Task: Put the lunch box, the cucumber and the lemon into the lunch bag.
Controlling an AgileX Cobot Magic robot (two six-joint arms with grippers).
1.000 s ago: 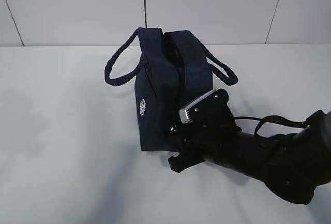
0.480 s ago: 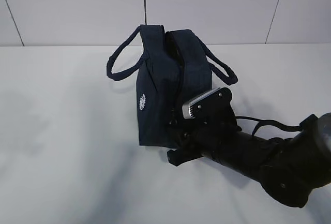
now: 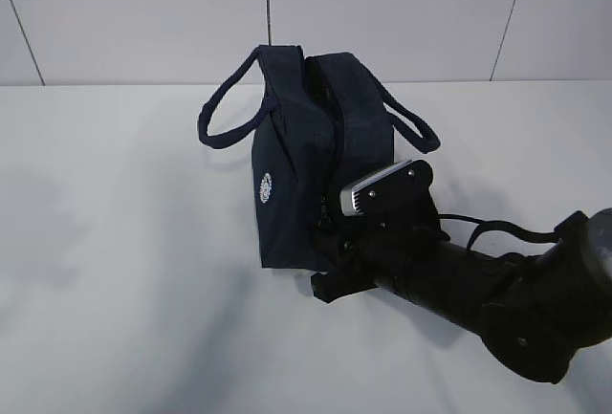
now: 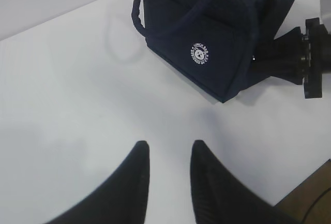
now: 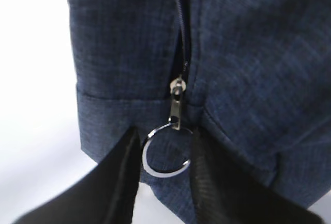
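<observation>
We see the white worktop [image 3: 115, 271] carrying the lunch bag [image 3: 306, 175], which stands upright near the middle, its two loop handles spread to either side and a round white logo [image 4: 200, 54] on one face. The right arm [image 3: 478, 285] lies low across the worktop from the right edge, its wrist pressed against the bag's near end. In the exterior view the arm's body hides its jaws. The right wrist view fills that gap: the right gripper [image 5: 164, 154] has its jaws partly open, one finger on each side of the silver ring pull [image 5: 165, 154] that hangs from the zipper slider at the bottom of the bag's end seam. The fingers appear to touch the ring's edges, though we cannot tell if they truly clamp it. The left gripper [image 4: 166, 151] shows only in its own wrist view, hovering above bare worktop well apart from the bag, jaws released with a narrow gap and holding nothing. We cannot see the lunch box, cucumber or lemon in any view.
</observation>
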